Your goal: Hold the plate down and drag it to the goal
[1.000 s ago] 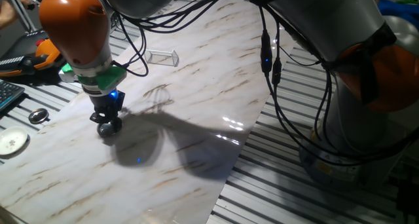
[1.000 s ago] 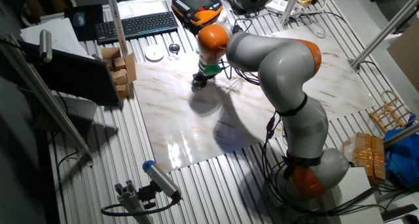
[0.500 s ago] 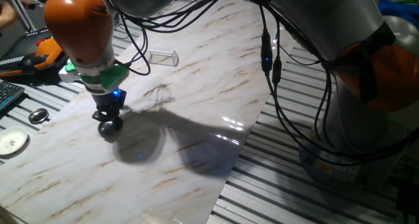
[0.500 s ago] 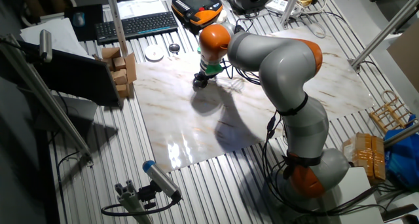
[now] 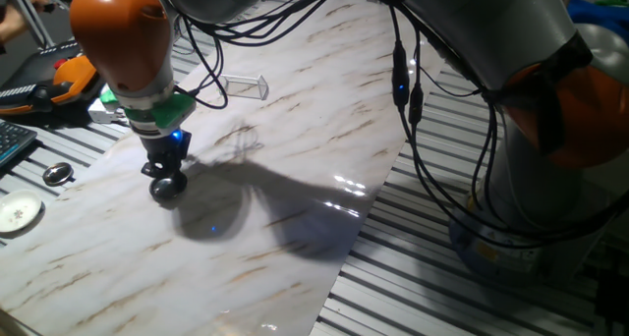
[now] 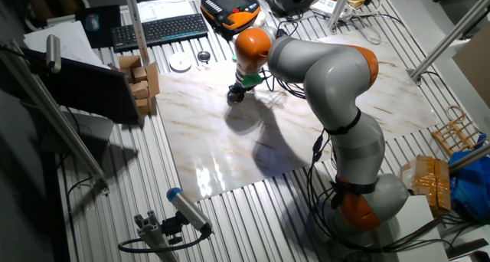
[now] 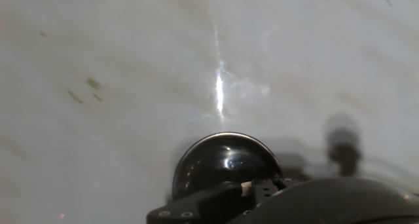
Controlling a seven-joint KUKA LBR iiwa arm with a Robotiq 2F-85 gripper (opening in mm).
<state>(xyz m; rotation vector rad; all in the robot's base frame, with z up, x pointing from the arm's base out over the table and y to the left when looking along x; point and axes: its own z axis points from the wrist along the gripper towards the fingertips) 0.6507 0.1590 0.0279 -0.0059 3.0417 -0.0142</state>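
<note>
The plate [image 5: 168,190] is a small round shiny metal dish on the marble board, directly under my gripper [image 5: 165,171]. The gripper's dark fingers look closed together and press down on the dish from above. In the hand view the plate [image 7: 221,160] shows as a dark shiny dome at the bottom centre, partly covered by the gripper [image 7: 258,188]. The other fixed view shows the gripper [image 6: 236,92] near the board's far left part. The goal [image 5: 243,84], a clear plastic bracket, stands farther back on the board, apart from the plate.
A flat white disc [image 5: 18,212] and a small dark-centred metal disc [image 5: 57,174] lie off the board at the left. A keyboard [image 6: 159,30] and an orange pendant [image 6: 230,4] lie behind. Cables [image 5: 405,90] hang from the arm over the board.
The gripper and the plate under it have slid a little to the right and back across the board, towards the clear bracket. The fingers stay pressed on the dish.
</note>
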